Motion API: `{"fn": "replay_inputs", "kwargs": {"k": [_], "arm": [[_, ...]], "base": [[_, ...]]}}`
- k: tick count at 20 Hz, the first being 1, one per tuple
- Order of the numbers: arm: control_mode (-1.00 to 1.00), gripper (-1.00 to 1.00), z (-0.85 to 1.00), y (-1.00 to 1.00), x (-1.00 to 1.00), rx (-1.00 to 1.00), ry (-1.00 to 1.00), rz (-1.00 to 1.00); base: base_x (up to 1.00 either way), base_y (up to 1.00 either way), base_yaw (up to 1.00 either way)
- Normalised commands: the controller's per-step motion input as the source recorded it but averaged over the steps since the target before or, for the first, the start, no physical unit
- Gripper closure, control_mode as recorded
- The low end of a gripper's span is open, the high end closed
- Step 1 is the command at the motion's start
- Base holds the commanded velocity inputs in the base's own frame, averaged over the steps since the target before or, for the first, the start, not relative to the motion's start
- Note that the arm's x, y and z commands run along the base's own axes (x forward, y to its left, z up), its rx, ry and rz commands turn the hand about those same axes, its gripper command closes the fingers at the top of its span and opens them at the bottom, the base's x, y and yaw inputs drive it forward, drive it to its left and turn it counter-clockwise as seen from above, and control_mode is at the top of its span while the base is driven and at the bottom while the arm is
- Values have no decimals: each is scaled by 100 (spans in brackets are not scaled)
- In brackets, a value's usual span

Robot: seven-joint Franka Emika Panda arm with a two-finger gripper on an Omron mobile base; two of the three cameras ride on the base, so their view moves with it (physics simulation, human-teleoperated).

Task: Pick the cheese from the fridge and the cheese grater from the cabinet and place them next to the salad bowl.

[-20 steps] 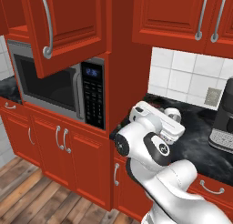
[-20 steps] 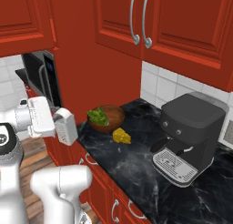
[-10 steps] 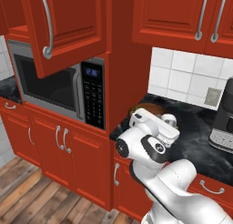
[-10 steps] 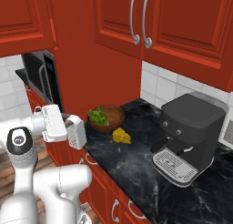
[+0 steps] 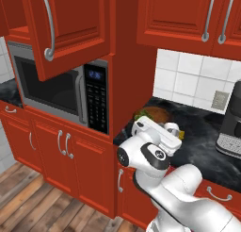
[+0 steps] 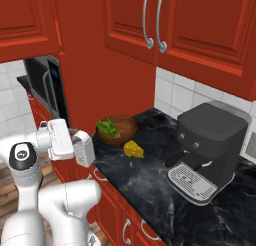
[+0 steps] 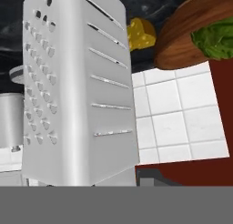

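Observation:
My gripper (image 6: 76, 144) is shut on the cheese grater (image 6: 85, 148), a silvery box grater with slotted and dotted faces (image 7: 77, 91), held in the air just off the counter's front edge. On the black counter ahead stands the brown salad bowl (image 6: 120, 129) with green leaves. The yellow cheese (image 6: 133, 149) lies right beside the bowl, on its right. In the hand view the cheese (image 7: 140, 33) and the bowl (image 7: 186, 34) show past the grater. In the left base view the hand (image 5: 156, 136) hangs in front of the bowl (image 5: 153, 114). The fridge is out of view.
A black coffee machine (image 6: 207, 142) stands on the counter to the right. A microwave (image 5: 63, 92) sits to the left, with an open red upper cabinet door (image 5: 70, 28) above it. Lower red cupboards (image 5: 70, 169) run under the counter.
The hand with the grater has come down a little and moved toward the counter edge near the bowl. Bowl and cheese have not moved.

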Motion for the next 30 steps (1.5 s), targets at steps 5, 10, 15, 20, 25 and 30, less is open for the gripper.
{"fn": "replay_inputs", "kwargs": {"k": [5,10,15,20,25,30], "arm": [[-100,100,-30,-5,47,-5,-6,0],[-100,100,-35,-1,56,-8,0,-6],[-100,100,-44,-18,29,-10,0,-10],[-100,100,-50,-30,26,-7,-1,-5],[-100,100,-30,-28,22,0,-4,0],[-100,100,-4,-15,8,0,-6,1]], "base": [[0,0,0],[0,0,0],[0,0,0],[0,0,0],[0,0,0],[0,0,0]]}}
